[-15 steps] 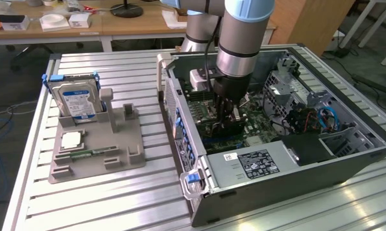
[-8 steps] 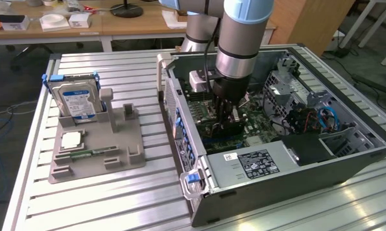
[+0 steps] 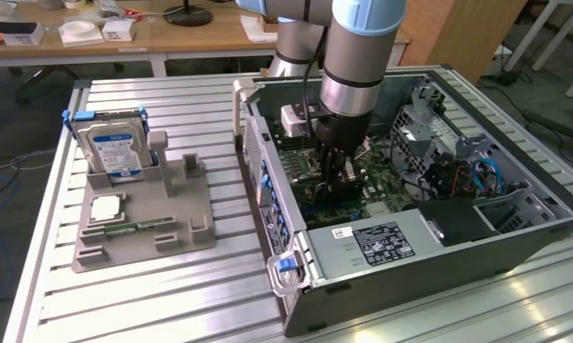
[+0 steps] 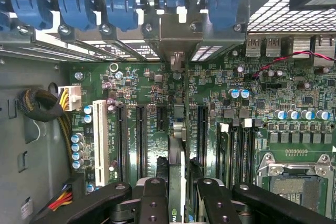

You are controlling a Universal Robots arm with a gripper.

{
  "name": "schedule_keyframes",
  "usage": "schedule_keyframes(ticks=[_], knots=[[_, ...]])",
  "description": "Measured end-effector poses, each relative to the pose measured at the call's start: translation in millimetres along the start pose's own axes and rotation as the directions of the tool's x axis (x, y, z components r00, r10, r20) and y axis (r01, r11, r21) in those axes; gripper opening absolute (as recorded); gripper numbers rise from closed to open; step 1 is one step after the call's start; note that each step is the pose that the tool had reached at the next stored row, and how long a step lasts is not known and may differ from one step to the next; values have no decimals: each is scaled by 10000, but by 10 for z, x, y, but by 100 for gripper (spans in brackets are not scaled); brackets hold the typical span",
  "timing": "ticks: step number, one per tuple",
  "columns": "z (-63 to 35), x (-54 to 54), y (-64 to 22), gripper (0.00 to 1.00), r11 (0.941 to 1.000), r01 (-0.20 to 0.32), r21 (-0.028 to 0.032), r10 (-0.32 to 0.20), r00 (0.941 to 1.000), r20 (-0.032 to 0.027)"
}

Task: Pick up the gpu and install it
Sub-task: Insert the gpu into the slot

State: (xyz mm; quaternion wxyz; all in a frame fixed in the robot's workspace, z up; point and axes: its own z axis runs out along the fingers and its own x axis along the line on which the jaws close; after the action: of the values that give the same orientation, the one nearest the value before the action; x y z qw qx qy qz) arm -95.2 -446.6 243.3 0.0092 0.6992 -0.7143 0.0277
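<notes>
— What is carrying it all?
— A ribbed aluminium tabletop (image 3: 153,300), with wooden desks standing behind it. An open black computer case (image 3: 439,264) is lying on its side there, and one grey-and-blue robot arm (image 3: 363,43) is reaching down into it.
— And the card?
— The thin, dark green-black gpu card (image 4: 177,145) is sitting edge-on in the hand (image 4: 176,192) — the two black fingers (image 4: 155,203) are pinching its flat faces. It is hanging directly beneath the hand, close over the green motherboard (image 4: 247,82).
— Which way is it running?
— Its long axis is pointing from the hand toward the case's rear wall with the blue plastic latches (image 4: 121,11), parallel to the long black slots (image 4: 140,140) on either side. That line-up, I judge, is what seating is depending on. Whether the card's edge is touching a slot I cannot tell — the card is hiding it.
— Counts?
— One gpu, one hand, one arm, one case. Well apart, on the exterior view's left, one grey plastic fixture (image 3: 143,243) is holding one boxy hard drive with a blue-white label (image 3: 115,150), one narrow green memory stick (image 3: 134,228) and one square silver chip (image 3: 107,208).
</notes>
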Motion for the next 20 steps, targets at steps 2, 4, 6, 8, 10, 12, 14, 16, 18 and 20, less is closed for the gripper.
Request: schedule_keyframes(ticks=[2,4,6,8,10,12,14,16,18,20], knots=[[0,0,0,26,10000,0,0,0,10000,0],[0,0,1,26,10000,1,-1,-1,10000,-1],[13,0,8,26,10000,1,-2,-1,10000,-7],[28,-1,12,26,10000,0,-3,0,10000,-3],[29,-1,12,26,10000,0,-1,0,10000,0],[29,-1,12,26,10000,0,0,0,10000,0],[29,-1,12,26,10000,0,0,0,10000,0],[29,-1,12,26,10000,0,0,0,10000,0],[29,-1,12,26,10000,0,0,0,10000,0],[34,-3,13,26,10000,-4,2,4,10000,18]])
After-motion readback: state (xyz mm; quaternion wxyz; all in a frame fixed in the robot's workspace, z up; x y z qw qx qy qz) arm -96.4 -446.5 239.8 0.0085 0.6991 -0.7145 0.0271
